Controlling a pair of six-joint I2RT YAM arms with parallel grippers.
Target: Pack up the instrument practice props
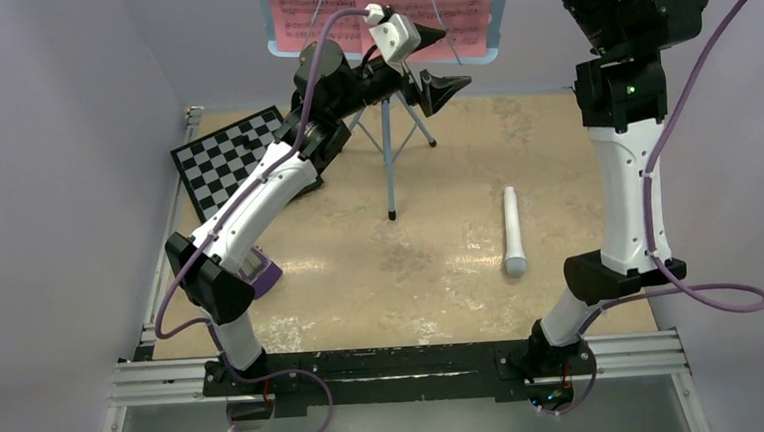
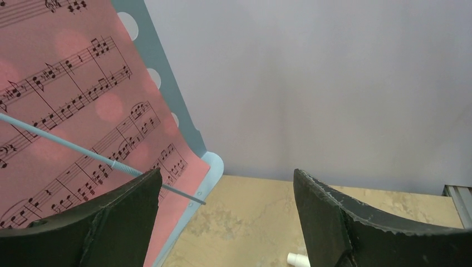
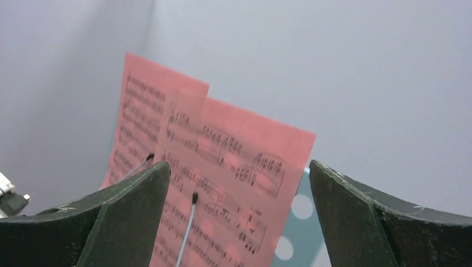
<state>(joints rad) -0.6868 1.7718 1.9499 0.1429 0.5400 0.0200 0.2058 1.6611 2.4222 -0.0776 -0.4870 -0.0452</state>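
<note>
Walls of pale grey are closing in the space on three sides, rising behind both hands. Under them a beige marbled table is spreading out.

On it a light-blue music stand is standing on thin legs, its pole dropping just below the left gripper. The stand's perforated tray is holding pink pages of printed notes, and thin blue wire arms are lying across them. The left gripper is hanging in the air with its fingers spread wide apart, gripping nothing. The lower right corner of the pages is sitting just ahead of its left finger.

The right gripper is hovering higher up, also with its fingers apart and nothing between them. It is facing the upper edges of the same pages, which are overlapping straight ahead of it.

Behind the left arm a black-and-white chessboard is leaning or lying at an angle; I cannot tell which. A white tube is lying flat on the table, well below both hands. A small purple wedge is peeking out from behind the left arm's elbow.
</note>
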